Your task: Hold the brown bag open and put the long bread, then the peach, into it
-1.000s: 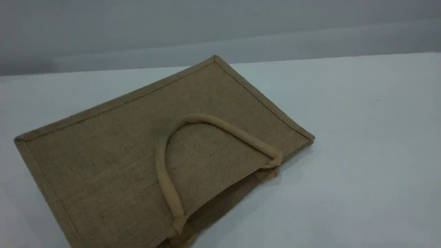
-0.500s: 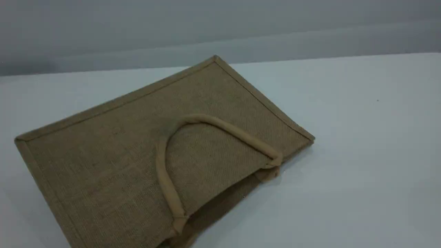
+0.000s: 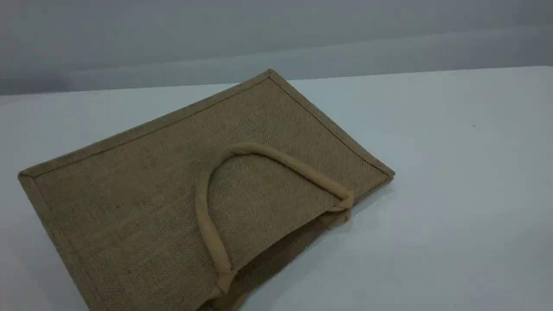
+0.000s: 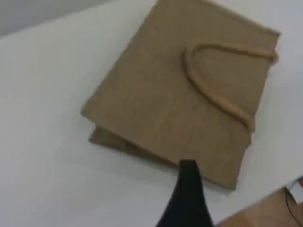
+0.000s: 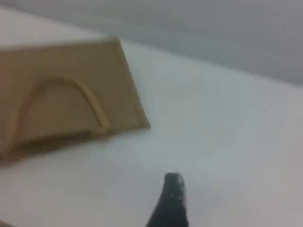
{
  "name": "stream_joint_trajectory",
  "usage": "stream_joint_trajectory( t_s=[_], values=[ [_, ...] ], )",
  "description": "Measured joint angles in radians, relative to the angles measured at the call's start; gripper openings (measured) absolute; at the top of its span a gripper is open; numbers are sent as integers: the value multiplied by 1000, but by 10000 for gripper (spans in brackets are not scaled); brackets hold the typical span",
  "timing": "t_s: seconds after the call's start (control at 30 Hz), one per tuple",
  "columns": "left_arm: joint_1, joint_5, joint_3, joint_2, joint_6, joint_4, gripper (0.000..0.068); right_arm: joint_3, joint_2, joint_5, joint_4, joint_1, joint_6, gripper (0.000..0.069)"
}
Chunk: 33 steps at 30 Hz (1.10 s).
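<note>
The brown bag [image 3: 173,190] lies flat on the bench [image 3: 453,194], filling the scene view's left and centre, its handle [image 3: 268,155] on top. Both grippers hang above the bench, spread wide, holding nothing.

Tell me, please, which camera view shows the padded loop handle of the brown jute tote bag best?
The scene view: the lighter padded loop handle lies sharp, arching across the flat brown jute tote bag. The left wrist view shows the whole loop, slightly blurred; the right wrist view shows it very blurred.
</note>
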Motion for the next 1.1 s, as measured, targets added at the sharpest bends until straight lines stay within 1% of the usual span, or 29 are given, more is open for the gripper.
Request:
stream_joint_trajectory(
  t_s=[0.1,0.23,0.33,0.47,0.57,0.7,0.9,1.1],
  values=[
    [0,-5,56,0,-4,0,535,84,0,-55,-13,0,4,582],
    [0,-60,126,0,-41,1,535,151,1,-88,-11,0,5,582],
    [0,-82,156,0,-48,1,535,153,1,-97,-9,0,9,582],
    [0,-113,156,0,-74,1,535,152,1,-94,-9,0,18,582],
    [0,-140,156,0,-74,1,535,152,1,-87,5,0,18,582],
    [0,-139,156,0,-74,1,535,178,1,-98,18,0,18,582],
    [0,-161,192,0,-74,3,535,179,1,-114,23,0,18,582],
    [0,-153,194,0,-74,4,535,179,1,-112,22,0,18,578]
  ],
)
